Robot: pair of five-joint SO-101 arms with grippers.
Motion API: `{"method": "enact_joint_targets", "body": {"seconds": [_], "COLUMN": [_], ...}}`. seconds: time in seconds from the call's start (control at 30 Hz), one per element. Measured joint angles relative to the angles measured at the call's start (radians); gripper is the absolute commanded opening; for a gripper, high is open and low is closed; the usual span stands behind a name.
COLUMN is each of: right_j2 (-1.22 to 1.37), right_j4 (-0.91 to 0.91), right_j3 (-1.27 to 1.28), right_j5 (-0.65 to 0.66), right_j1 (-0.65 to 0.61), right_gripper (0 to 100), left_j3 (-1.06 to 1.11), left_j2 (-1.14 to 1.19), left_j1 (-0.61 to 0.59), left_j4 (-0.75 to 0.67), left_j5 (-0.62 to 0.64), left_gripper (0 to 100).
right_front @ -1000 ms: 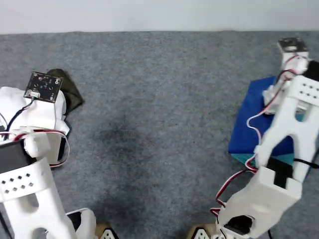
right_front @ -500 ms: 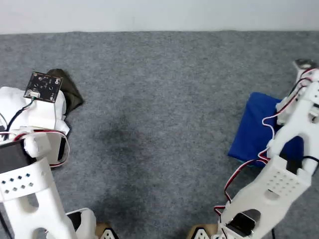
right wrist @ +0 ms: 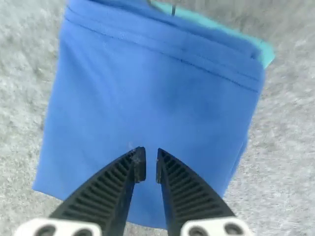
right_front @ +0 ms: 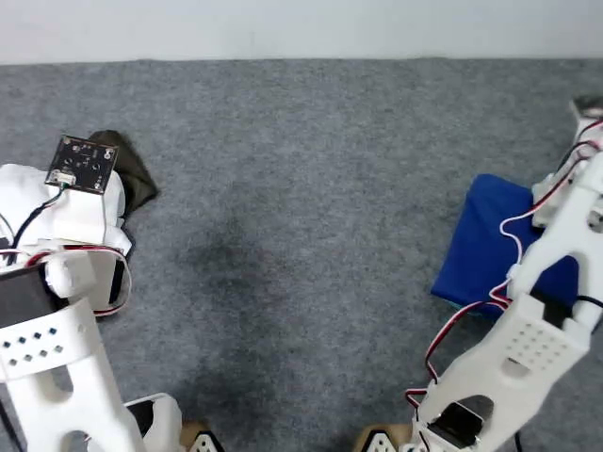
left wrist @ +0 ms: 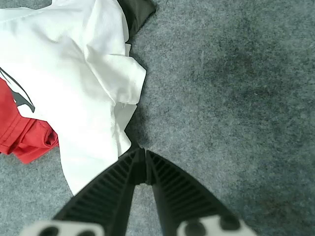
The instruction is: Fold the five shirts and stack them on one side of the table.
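On the right arm's side of the bench [right_front: 301, 188], above the folded blue shirt [right wrist: 147, 88] lying on a teal shirt [right wrist: 246, 37]: right claw [right wrist: 146, 164] barely parted, empty. Left claw [left wrist: 145, 164] clenched on nothing, just beside the crumpled white shirt [left wrist: 74, 83], red shirt [left wrist: 24, 137] and dark shirt [left wrist: 140, 10] bunched against it. Likely trouble: pinching two layers together, dragging the heap.

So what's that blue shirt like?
The blue shirt is folded into a neat, flat rectangle of soft-looking cloth, with a stitched seam near one edge. It lies at the right side of the grey table, on top of a teal shirt whose edge peeks out beneath it. The right tool hangs just above it; it does not touch the cloth.
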Motion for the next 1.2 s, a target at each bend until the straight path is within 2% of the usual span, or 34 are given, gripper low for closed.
{"method": "enact_joint_targets", "body": {"seconds": [0.2, 0.43, 0.5, 0.6, 0.73, 0.87, 1.0, 1.2], "right_j2": [0.071, -0.121, -0.196, -0.324, -0.506, -0.666, -0.776, -0.835], "right_j4": [0.006, 0.006, 0.006, 0.006, 0.006, 0.006, 0.006, 0.006], "right_j3": [0.0, 0.063, 0.149, 0.315, 0.546, 0.758, 0.893, 0.974], "right_j5": [0.0, 0.0, 0.0, 0.0, 0.0, 0.0, 0.0, 0.0], "right_j1": [0.006, -0.038, -0.068, -0.104, -0.13, -0.164, -0.181, -0.181], "right_gripper": [0.9, 0.9, 0.9, 0.9, 0.9, 0.9, 0.9, 0.9], "left_j3": [0.0, 0.0, 0.0, 0.003, 0.052, 0.149, 0.295, 0.462], "left_j2": [0.0, 0.0, 0.0, 0.0, 0.0, 0.0, 0.0, 0.071], "left_j1": [0.0, -0.003, -0.035, -0.127, -0.258, -0.354, -0.381, -0.384], "left_j4": [0.0, 0.0, 0.0, 0.0, -0.023, -0.104, -0.241, -0.445], "left_j5": [0.0, 0.0, 0.0, -0.015, -0.123, -0.245, -0.361, -0.405], "left_gripper": [0, 1, 2, 9, 18, 20, 20, 19]}}
